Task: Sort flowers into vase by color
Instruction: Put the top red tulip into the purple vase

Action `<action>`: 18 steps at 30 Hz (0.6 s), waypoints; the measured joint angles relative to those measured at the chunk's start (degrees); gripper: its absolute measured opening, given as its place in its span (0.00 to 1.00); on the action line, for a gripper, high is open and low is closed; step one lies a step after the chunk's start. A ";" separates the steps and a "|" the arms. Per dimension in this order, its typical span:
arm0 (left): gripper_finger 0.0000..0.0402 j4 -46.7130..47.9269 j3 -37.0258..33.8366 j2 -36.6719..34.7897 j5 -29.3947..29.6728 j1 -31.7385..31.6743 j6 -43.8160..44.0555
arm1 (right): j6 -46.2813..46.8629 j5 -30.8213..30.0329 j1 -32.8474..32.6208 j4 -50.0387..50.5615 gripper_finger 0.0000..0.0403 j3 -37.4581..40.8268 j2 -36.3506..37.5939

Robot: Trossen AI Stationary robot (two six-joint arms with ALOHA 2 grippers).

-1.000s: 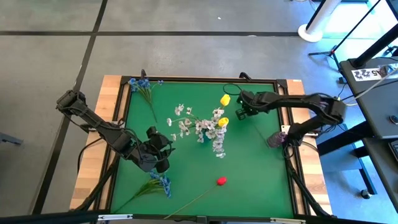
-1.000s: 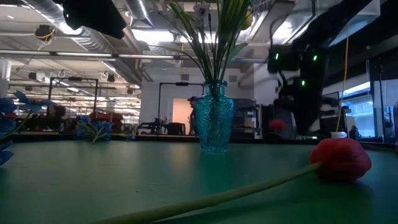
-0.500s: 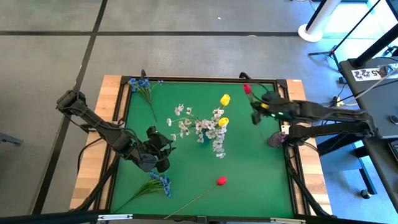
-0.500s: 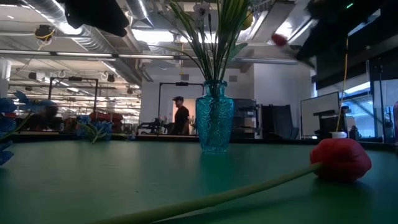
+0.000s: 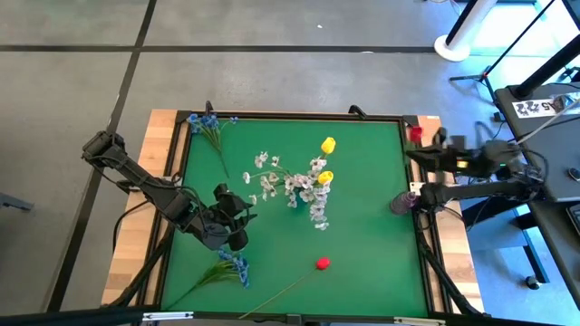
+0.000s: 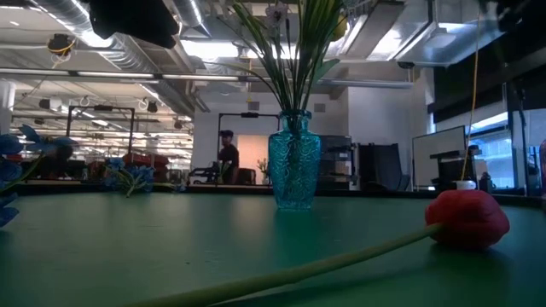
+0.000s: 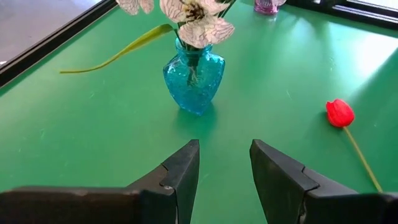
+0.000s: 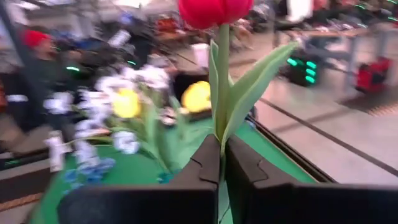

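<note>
One red tulip [image 8: 214, 11], now carried table-edgeward.

Big open lab/workshop: exposed ceiling ducts [image 6: 128, 55], equipment racks [image 6: 375, 166], concrete floor [image 5: 272, 72].

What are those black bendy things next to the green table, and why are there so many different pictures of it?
Those are two robot arms, each ending in a pincer with two fingers. One picture looks straight down from above, one looks across the green table from tabletop height, and two come from small cameras on the arms' wrists. In the middle stands a blue glass vase holding white and yellow flowers. On the table lie blue flowers, more blue flowers and a red tulip. The right pincer is at the table's right edge, squeezing the green stem of another red tulip and holding it upright. The left pincer is open and empty, hanging over the table and facing the vase.
</note>
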State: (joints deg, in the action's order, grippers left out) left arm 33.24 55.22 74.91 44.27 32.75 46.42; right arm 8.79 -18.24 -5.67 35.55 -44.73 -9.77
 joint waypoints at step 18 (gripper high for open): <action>0.35 -4.32 0.00 0.00 0.13 -4.88 -0.47 | -1.93 7.39 0.06 15.29 0.01 -8.74 9.47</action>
State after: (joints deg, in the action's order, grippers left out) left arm 28.93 55.22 74.91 44.40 27.88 45.95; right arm 6.86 -10.85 -5.61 50.83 -53.46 -0.30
